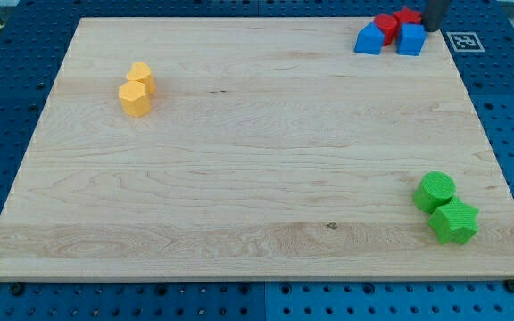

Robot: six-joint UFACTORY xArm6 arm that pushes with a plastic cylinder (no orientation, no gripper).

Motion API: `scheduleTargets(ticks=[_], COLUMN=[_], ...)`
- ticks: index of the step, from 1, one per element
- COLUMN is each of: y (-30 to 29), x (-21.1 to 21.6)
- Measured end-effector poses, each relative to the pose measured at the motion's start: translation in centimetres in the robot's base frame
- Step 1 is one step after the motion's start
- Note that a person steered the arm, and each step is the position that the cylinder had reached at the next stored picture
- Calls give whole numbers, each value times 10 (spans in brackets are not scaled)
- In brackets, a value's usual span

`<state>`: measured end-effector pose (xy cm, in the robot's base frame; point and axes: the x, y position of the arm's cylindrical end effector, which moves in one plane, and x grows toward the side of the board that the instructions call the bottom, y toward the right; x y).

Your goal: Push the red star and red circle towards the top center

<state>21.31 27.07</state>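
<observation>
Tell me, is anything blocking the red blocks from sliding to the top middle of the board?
Yes. The blue blocks touch the red blocks on the side towards the view's bottom left, so one may get shoved along. My tip sits just right of the cluster.

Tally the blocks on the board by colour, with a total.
Yellow blocks: 2
Red blocks: 2
Blue blocks: 2
Green blocks: 2
Total: 8
My tip is beside the red and blue cluster, at the view's top right.
</observation>
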Motion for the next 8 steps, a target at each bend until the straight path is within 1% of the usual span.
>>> scheduleTargets(ticks=[2,3,8], y=[-6,-22,-140], x=[0,4,7])
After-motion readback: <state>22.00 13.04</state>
